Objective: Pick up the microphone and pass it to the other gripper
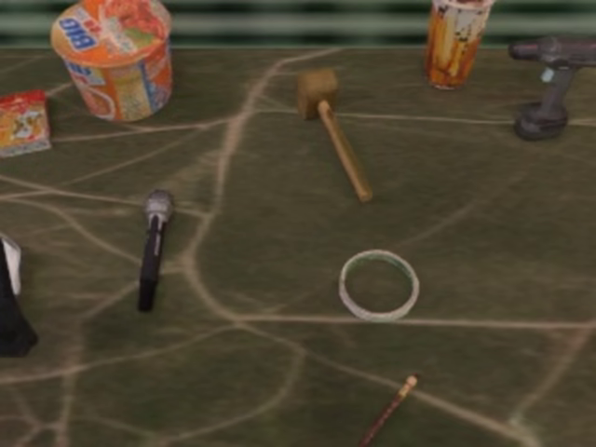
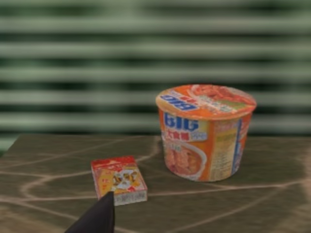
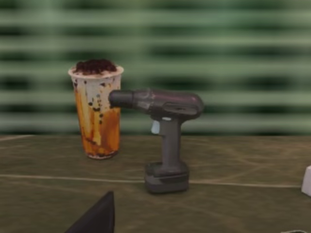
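The microphone (image 1: 152,248) lies flat on the left half of the table, its grey mesh head toward the far side and its black handle toward the near edge. My left gripper (image 1: 11,312) sits at the table's left edge, well left of the handle and apart from it. In the left wrist view only one black fingertip (image 2: 99,216) shows, with nothing against it; the gripper is open and the microphone is out of that view. The other gripper, my right one, is outside the top view. One of its fingertips (image 3: 99,216) shows in the right wrist view, open and empty.
A wooden mallet (image 1: 335,130) lies at the far centre and a clear tape ring (image 1: 379,285) right of centre. An orange noodle cup (image 1: 114,58) and a red box (image 1: 22,121) stand far left. A drink cup (image 1: 454,42) and a grey drill (image 1: 549,84) stand far right. A thin stick (image 1: 388,410) lies near the front.
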Action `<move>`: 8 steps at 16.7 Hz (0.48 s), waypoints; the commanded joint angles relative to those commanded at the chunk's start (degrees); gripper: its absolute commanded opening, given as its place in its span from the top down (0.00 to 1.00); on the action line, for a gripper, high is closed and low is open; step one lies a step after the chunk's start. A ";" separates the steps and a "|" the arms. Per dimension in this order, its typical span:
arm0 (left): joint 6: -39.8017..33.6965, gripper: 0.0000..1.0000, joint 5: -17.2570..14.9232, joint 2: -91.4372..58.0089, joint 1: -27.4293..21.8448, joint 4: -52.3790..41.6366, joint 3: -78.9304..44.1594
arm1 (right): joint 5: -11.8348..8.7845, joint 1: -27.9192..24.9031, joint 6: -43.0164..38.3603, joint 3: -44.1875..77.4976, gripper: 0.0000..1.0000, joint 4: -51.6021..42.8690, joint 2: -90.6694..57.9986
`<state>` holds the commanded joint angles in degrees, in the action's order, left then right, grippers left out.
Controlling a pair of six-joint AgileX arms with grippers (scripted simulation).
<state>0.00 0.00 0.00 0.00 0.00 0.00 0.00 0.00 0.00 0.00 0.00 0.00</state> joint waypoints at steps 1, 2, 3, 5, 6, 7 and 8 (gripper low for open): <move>0.00 0.00 0.00 0.00 0.00 0.00 0.00 | 0.00 0.00 0.00 0.00 0.00 0.00 0.00; 0.00 0.00 0.00 0.00 0.00 0.00 0.00 | 0.00 0.00 0.00 0.00 0.00 0.00 0.00; -0.07 0.00 -0.08 -0.57 -0.18 -0.39 -0.49 | 0.00 0.00 0.00 0.00 0.00 0.00 0.00; -0.42 0.00 -0.32 -3.57 -0.92 -2.36 -2.98 | 0.00 0.00 0.00 0.00 0.00 0.00 0.00; -0.70 0.00 -0.44 -5.98 -1.41 -3.86 -4.92 | 0.00 0.00 0.00 0.00 0.00 0.00 0.00; -1.06 0.00 -0.54 -9.01 -1.96 -5.64 -7.27 | 0.00 0.00 0.00 0.00 0.00 0.00 0.00; -1.48 0.00 -0.61 -12.65 -2.54 -7.64 -10.00 | 0.00 0.00 0.00 0.00 0.00 0.00 0.00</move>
<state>-1.48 -0.61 -12.65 -2.54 -7.64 -10.00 0.00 0.00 0.00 0.00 0.00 0.00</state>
